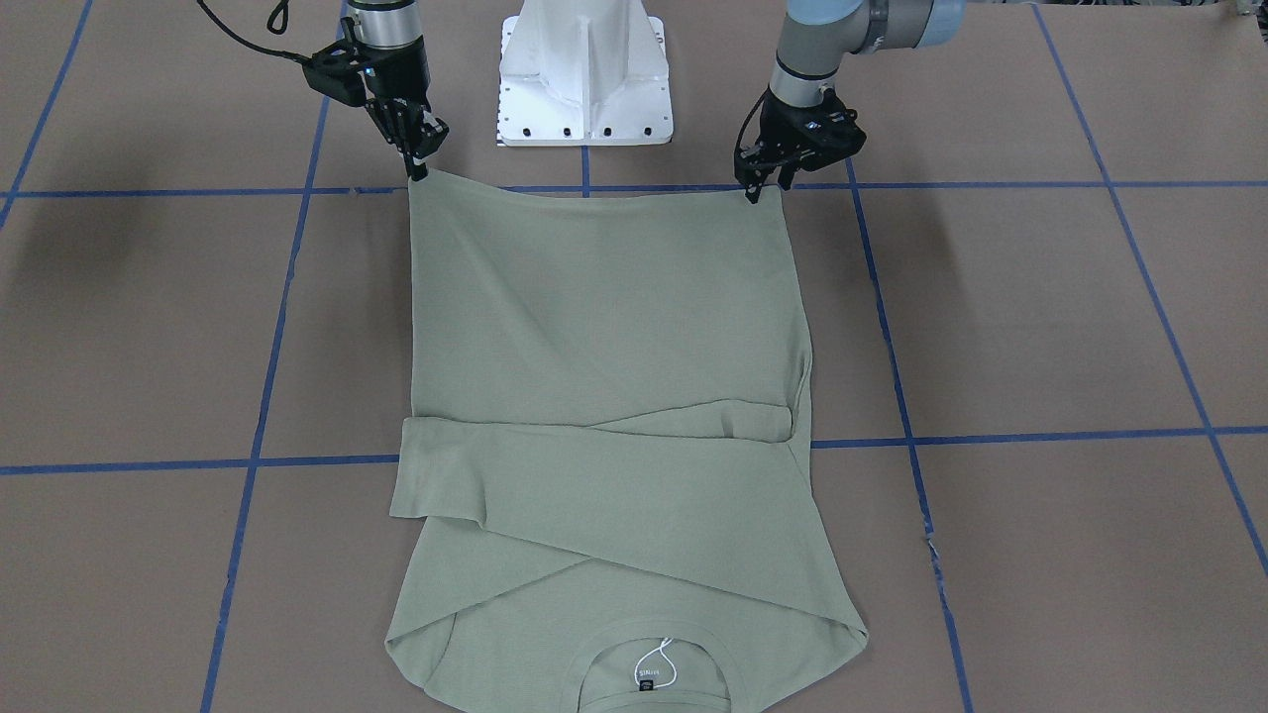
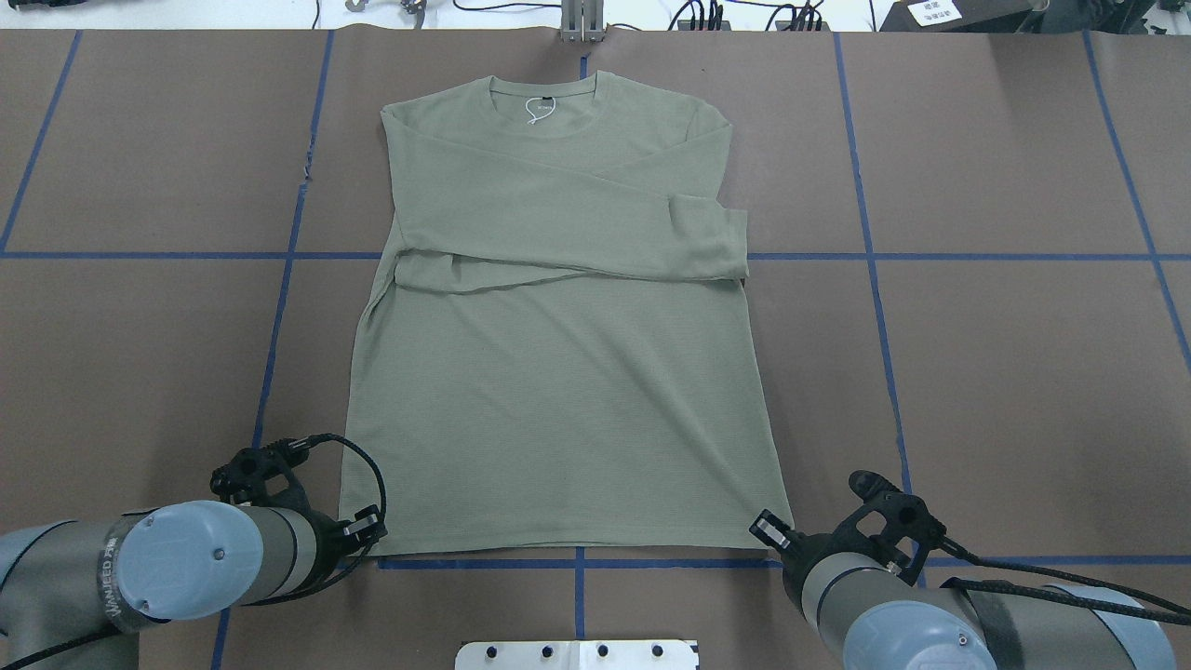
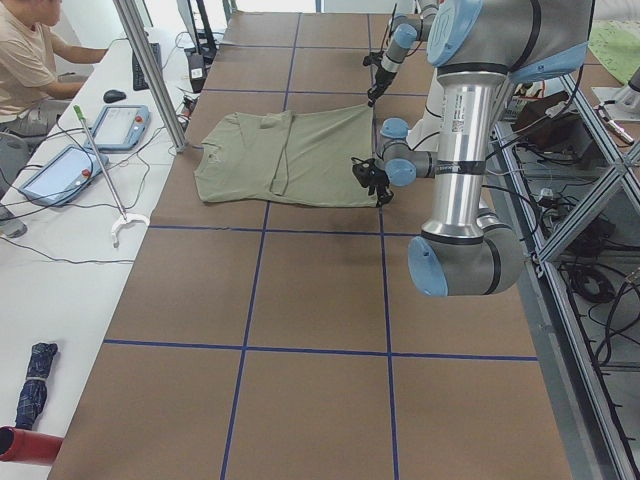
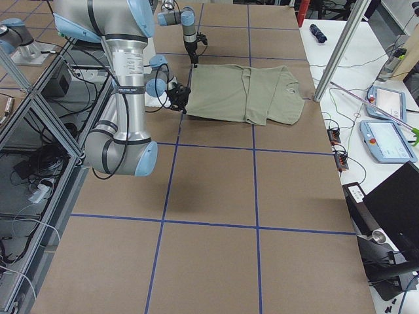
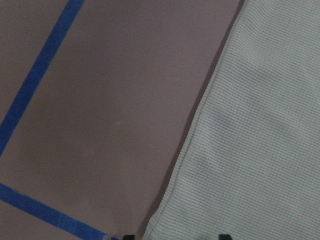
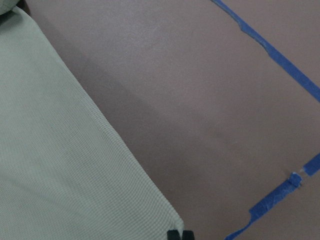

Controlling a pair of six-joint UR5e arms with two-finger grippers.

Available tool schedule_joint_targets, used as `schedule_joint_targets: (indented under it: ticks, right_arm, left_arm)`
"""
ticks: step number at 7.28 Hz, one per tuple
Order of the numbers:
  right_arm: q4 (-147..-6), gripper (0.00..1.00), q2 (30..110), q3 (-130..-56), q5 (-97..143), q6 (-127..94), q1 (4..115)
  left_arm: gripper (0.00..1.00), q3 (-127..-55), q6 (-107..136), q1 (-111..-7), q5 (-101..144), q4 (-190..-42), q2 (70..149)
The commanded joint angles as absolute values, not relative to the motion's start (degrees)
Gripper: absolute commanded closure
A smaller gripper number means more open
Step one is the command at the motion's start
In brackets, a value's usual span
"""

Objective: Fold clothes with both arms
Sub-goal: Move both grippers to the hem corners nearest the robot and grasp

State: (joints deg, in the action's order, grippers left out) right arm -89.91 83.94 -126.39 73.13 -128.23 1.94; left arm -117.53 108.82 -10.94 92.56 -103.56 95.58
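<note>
The sage-green shirt (image 2: 558, 400) lies flat on the brown table, collar and white string tag (image 1: 656, 665) at the far side, both sleeves folded across the chest (image 1: 594, 475). My right gripper (image 1: 420, 170) is at the hem corner nearest the robot; in the right wrist view its fingertips (image 6: 173, 234) are pressed together, shut on that corner of the shirt (image 6: 60, 165). My left gripper (image 1: 765, 186) stands at the other hem corner. Its fingertips (image 5: 127, 236) are wide apart in the left wrist view, open astride the shirt's side edge (image 5: 260, 140).
The white pedestal (image 1: 584, 74) stands just behind the hem, between the arms. Blue tape lines (image 2: 579, 256) grid the brown table. A person (image 3: 30, 60) sits at a side table with tablets (image 3: 120, 125) beyond the collar end, beside a metal pole (image 3: 150, 70).
</note>
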Motion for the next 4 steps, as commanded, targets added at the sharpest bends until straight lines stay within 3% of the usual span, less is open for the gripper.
schedule_joint_targets:
  ticks: [1, 2, 4]
  right_arm:
    - [-89.9, 1.00, 83.9, -126.4, 73.1, -128.2, 1.9]
    - [-89.9, 1.00, 83.9, -126.4, 73.0, -128.2, 1.9]
    - [-89.9, 1.00, 83.9, -126.4, 73.0, -128.2, 1.9]
  left_arm:
    - [0.76, -117.6, 108.9, -10.9, 92.5, -103.6, 94.8]
    - [0.98, -117.7, 108.9, -10.9, 92.5, -103.6, 94.7]
    - [1.00, -118.7, 108.9, -10.9, 92.9, -103.6, 94.7]
